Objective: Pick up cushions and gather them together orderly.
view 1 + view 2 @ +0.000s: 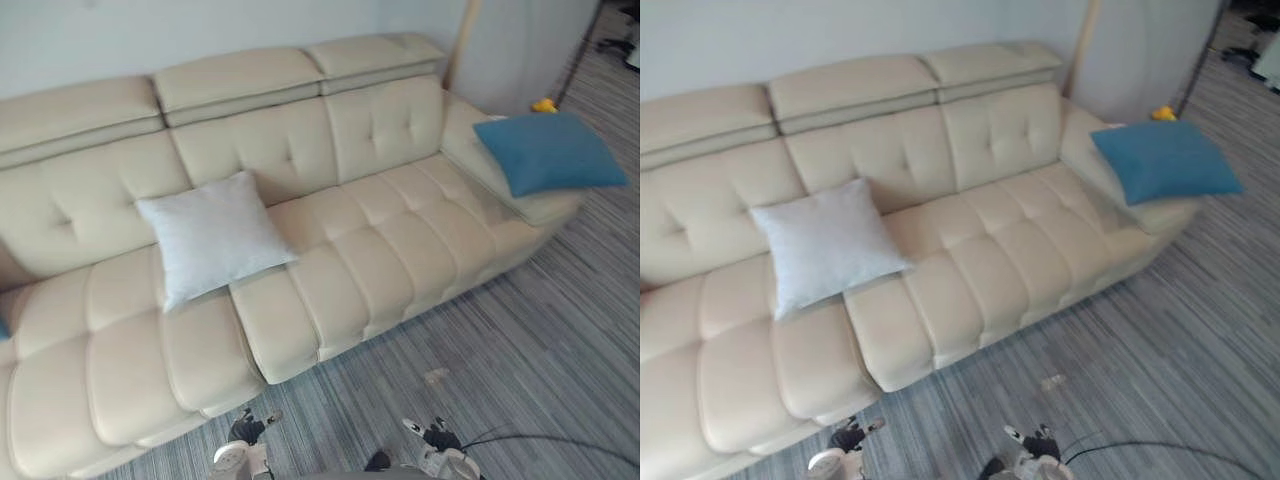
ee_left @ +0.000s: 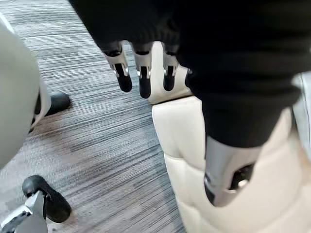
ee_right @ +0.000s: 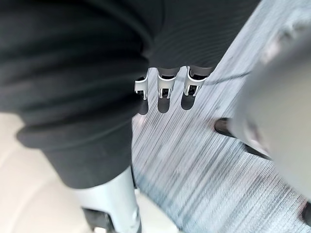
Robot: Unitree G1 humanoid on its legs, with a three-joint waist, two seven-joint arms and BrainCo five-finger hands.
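Left eye view: a long cream sofa (image 1: 380, 250), smooth leather, tufted into soft squares with buttoned backs and padded headrests, pushed up against a pale wall (image 1: 150, 35). A white cushion (image 1: 212, 236), square and finely woven, leans on the backrest over the seam between two seats. A blue cushion (image 1: 548, 150), square and matte, lies flat on the right armrest, well apart from the white one. The floor (image 1: 520, 350) is grey carpet in fine streaks, and a small yellow thing (image 1: 544, 104) sits past the armrest. Right eye view: same scene, white cushion (image 1: 825, 245) and blue cushion (image 1: 1163, 160) on the sofa, neither touched. Left wrist view: the left hand (image 2: 144, 73) hangs over the carpet by the sofa's front edge, fingers (image 2: 121, 73) straight and released, holding nothing. Right wrist view: the right hand (image 3: 165, 94) hangs over the streaked floor, fingers (image 3: 192, 90) loose and straight, nothing in them.
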